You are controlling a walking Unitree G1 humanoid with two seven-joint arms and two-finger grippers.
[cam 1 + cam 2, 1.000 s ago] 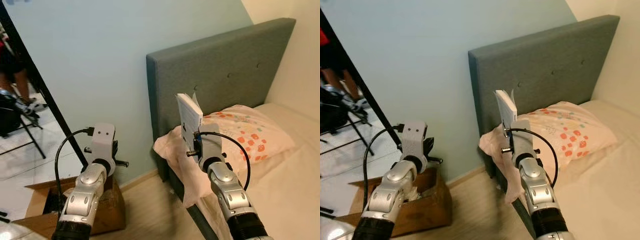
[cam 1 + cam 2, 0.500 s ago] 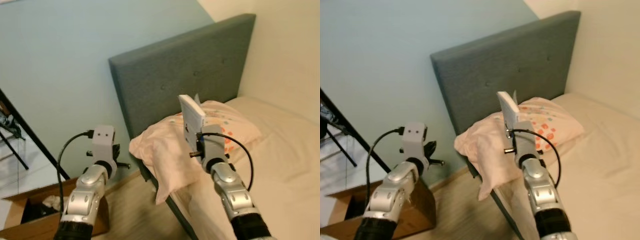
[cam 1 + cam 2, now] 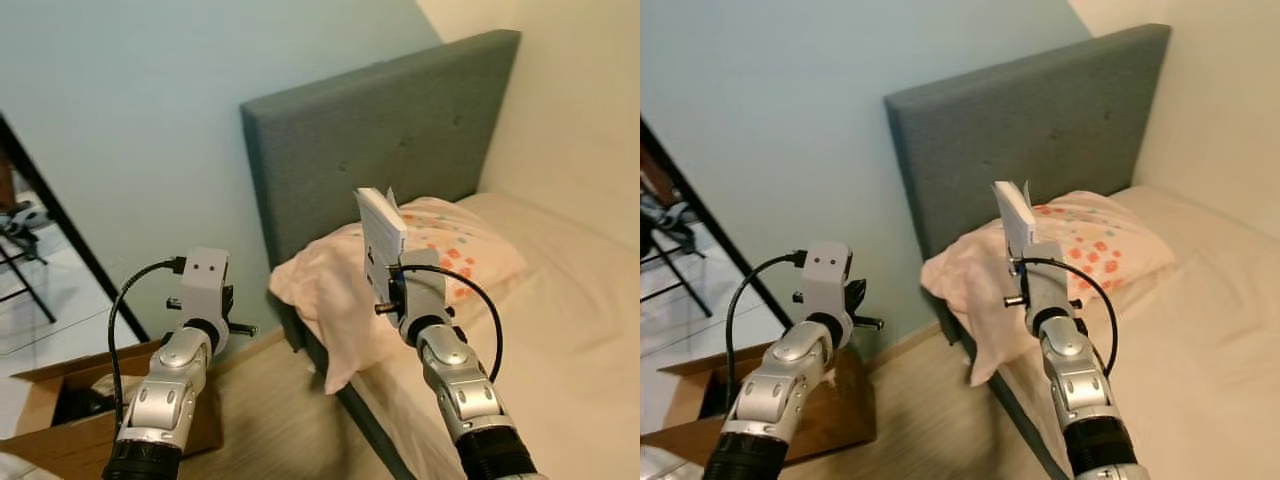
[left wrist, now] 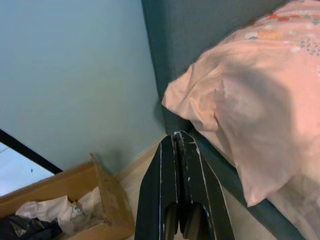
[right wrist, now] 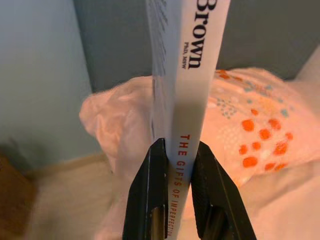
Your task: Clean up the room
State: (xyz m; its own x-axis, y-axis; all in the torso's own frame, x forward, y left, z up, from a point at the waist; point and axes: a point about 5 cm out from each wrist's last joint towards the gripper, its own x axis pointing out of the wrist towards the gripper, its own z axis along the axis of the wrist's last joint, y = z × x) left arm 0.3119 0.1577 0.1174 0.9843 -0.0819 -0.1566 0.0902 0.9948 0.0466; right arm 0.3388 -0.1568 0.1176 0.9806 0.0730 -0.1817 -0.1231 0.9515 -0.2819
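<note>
My right gripper [image 5: 174,152] is shut on a white paperback book [image 3: 381,233], held upright by its spine [image 5: 189,90] in front of the pink pillow [image 3: 440,250]. The book's spine shows red and black lettering between the black fingers [image 5: 146,185]. The pillow lies at the head of the bed [image 3: 560,330], against a grey headboard [image 3: 400,130], one corner hanging over the bed's edge. My left gripper [image 4: 176,142] is shut with nothing in it, raised over the floor beside the bed. An open cardboard box [image 3: 60,400] sits on the floor at the left with crumpled paper [image 4: 55,210] inside.
A pale blue wall [image 3: 150,110] runs behind the headboard. A black frame [image 3: 60,220] leans along the wall at the left. Wooden floor [image 3: 280,420] lies between the box and the bed. The beige mattress stretches to the right.
The camera has swung: the headboard and pillow shift in view and the box stays in view at left. The right gripper keeps hold of the book; both arms stay in the same pose.
</note>
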